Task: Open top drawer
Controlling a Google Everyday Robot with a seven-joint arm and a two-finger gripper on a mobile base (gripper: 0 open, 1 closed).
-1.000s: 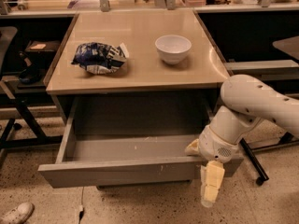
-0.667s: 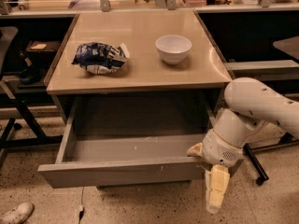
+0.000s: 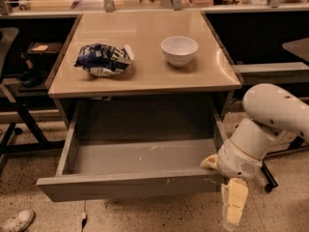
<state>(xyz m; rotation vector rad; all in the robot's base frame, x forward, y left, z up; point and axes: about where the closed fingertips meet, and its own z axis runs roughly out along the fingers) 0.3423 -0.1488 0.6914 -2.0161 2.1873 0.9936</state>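
The top drawer (image 3: 125, 186) is found beneath the tabletop (image 3: 145, 74), drawn well out toward the near side, so that its scuffed grey interior is exposed almost to the back wall. The drawer is still being pulled further open. The end effector (image 3: 233, 210) is seen at the near right, at the right end of the drawer's front panel, with one finger hooked over its top edge and the other outside, pointed at the floor. Nothing is seen to be held by it, and it is spread wide. The white arm (image 3: 270, 115) is bent in from the right. On the tabletop a white bowl (image 3: 179, 50) and a crumpled blue and white snack bag (image 3: 103, 59) are set well apart, and neither is touched by the drawer. The drawer is judged to be stiff and moderately heavy, probably carried on slides, so an even pull straight toward the near side would be called for. Because no handle is fitted, hold would best be taken over the top edge of the front panel. The smooth grey face is expected to be slippery. A grasp near the centre is judged safer, since a pull at one end could skew the drawer on its runners.
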